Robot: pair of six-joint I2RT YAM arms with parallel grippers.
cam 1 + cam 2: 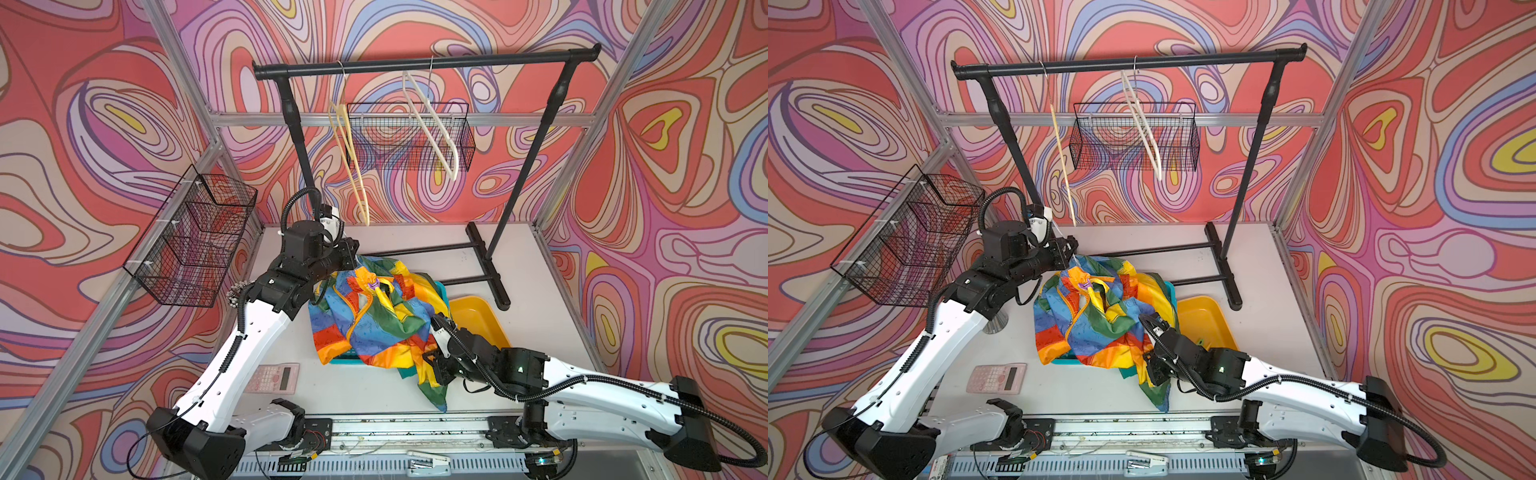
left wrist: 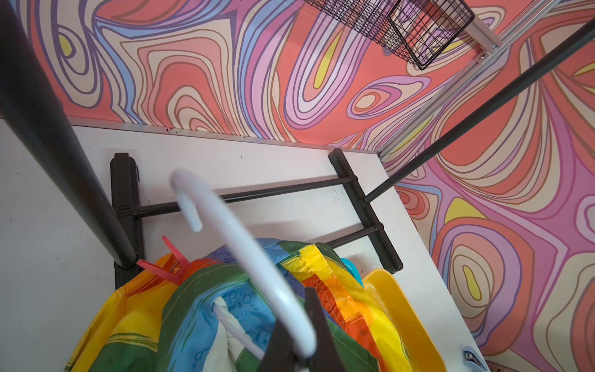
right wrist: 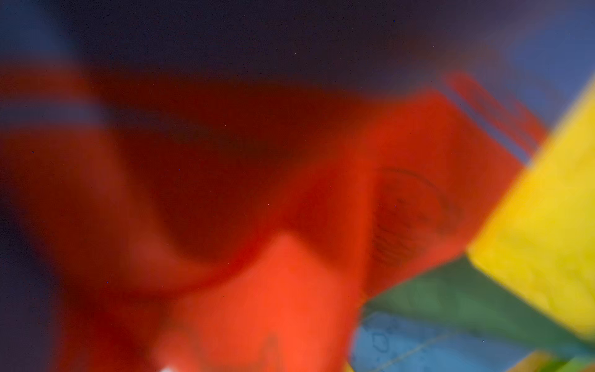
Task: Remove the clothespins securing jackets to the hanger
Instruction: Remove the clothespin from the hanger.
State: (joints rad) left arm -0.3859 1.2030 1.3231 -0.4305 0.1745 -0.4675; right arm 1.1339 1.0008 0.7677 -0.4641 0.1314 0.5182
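The jacket is a crumpled patchwork of blue, orange, yellow, green and red, with orange edging along its open zip. It lies mid-desk, heaped over a teal tray and just beside a yellow tray. One end trails toward the front edge of the desk. It is on a white hanger, whose hook rises from the collar.

Two clothespins show. A purple one sits at the collar, near the top of the heap, in both top views. A pink one grips orange fabric at the shoulder on the rack side, its two handles splayed; only the left wrist view shows it.

The left fingers are clamped on the hanger's hook, holding it above the collar. The right fingers are closed and pushed into the jacket's near side. Fabric hides their tips, and the right wrist view is a blur of red, yellow and green cloth, so I cannot tell what they grip.
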